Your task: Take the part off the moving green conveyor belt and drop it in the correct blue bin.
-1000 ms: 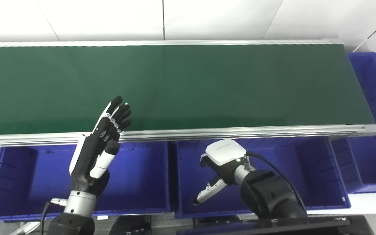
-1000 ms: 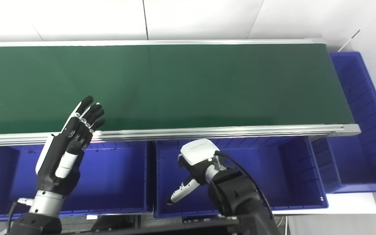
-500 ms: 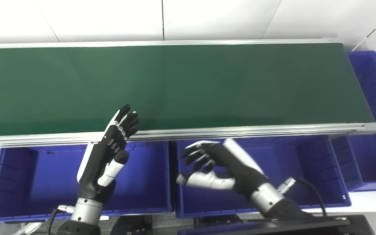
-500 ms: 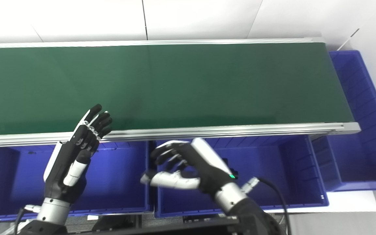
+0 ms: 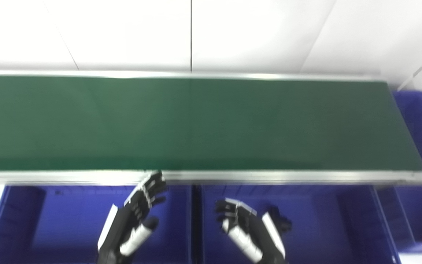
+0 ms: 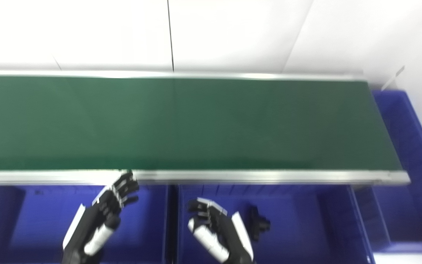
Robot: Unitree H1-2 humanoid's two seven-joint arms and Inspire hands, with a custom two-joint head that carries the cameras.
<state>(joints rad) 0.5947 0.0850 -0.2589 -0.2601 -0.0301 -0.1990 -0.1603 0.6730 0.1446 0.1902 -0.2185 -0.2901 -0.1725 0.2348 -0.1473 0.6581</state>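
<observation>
The green conveyor belt [image 5: 196, 121] runs across the middle and carries nothing. A small black part [image 6: 256, 223] lies on the floor of the middle blue bin [image 6: 306, 220], also seen in the left eye view [image 5: 278, 222]. My right hand [image 5: 247, 233] is open and empty over that bin, just left of the part, fingers pointing left. My left hand [image 5: 134, 220] is open and empty over the left blue bin [image 5: 60, 220], fingertips near the belt's front rail. Both frames are blurred.
A third blue bin [image 5: 421, 157] stands past the belt's right end. The belt's aluminium front rail [image 5: 269, 176] runs just above the two front bins. A white wall rises behind the belt.
The camera has tilted up, so the whole scene sits lower. My right hand has turned over and opened, and the black part now lies in the middle bin. My left hand stays open.
</observation>
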